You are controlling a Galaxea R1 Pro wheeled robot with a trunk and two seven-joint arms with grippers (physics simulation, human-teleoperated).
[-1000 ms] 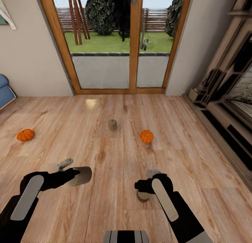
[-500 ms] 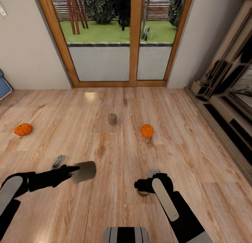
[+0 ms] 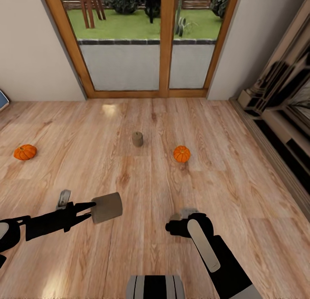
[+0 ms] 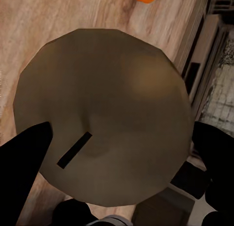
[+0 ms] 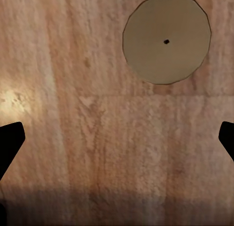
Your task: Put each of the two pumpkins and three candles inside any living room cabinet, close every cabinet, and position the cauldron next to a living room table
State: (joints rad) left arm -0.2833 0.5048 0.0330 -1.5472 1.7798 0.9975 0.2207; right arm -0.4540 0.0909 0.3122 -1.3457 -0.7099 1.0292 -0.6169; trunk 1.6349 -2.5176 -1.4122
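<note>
My left gripper (image 3: pixel 91 207) is shut on a grey-tan candle (image 3: pixel 106 208) and holds it tilted above the floor; the candle's end (image 4: pixel 102 118) sits between the dark fingers (image 4: pixel 22 157). My right gripper (image 3: pixel 178 222) hangs open above the floor. A second candle (image 3: pixel 175 216) stands just beyond it, seen from above (image 5: pixel 166 38) and off to one side of the fingers' gap. A third candle (image 3: pixel 137 139) stands upright mid-floor. One pumpkin (image 3: pixel 181 153) lies to its right, the other pumpkin (image 3: pixel 25 152) far left. Cabinet, table and cauldron are out of view.
Wood-framed glass doors (image 3: pixel 165 45) fill the far wall. An ornate carved fireplace (image 3: pixel 280 109) runs along the right side. A blue cushion edge (image 3: pixel 2 99) shows at the far left. Open wooden floor (image 3: pixel 129 174) lies between the objects.
The whole view has tilted down, so the camera moved. My left arm has changed its pose, still holding its candle. The floor candle now peeks out beyond my right gripper instead of under it.
</note>
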